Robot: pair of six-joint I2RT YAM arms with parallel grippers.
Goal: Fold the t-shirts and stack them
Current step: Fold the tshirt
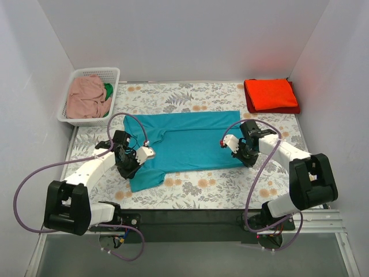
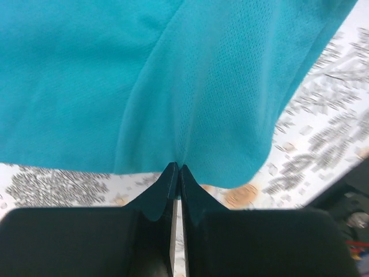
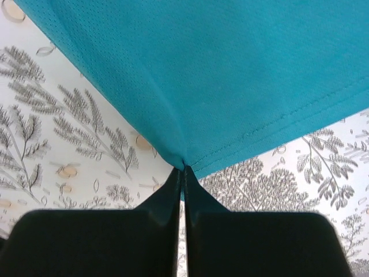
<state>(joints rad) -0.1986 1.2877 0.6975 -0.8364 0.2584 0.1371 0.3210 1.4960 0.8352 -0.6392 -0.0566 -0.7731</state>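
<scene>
Floral-clothed bench [image 1: 190, 193] viewed from above. Teal t-shirt [image 1: 190, 141] spread flat at bench centre. White basket [image 1: 86, 122] set at far left corner, filled with pink t-shirt [image 1: 86, 98] and green scrap [image 1: 108, 90]. Orange-red t-shirt [image 1: 270, 94] folded at far right corner. Left fingers [image 2: 164, 187] pinched on teal t-shirt's near left edge. Right fingers [image 3: 170, 190] pinched on its near right hem corner.

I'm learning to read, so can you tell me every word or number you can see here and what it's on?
None: there are no words, numbers or labels to read in any view.
teal-blue t-shirt: plain, no print.
orange-red t-shirt and pink t-shirt: plain.
white lattice basket: no label showing.
floral table cloth: only flowers and leaves.
</scene>
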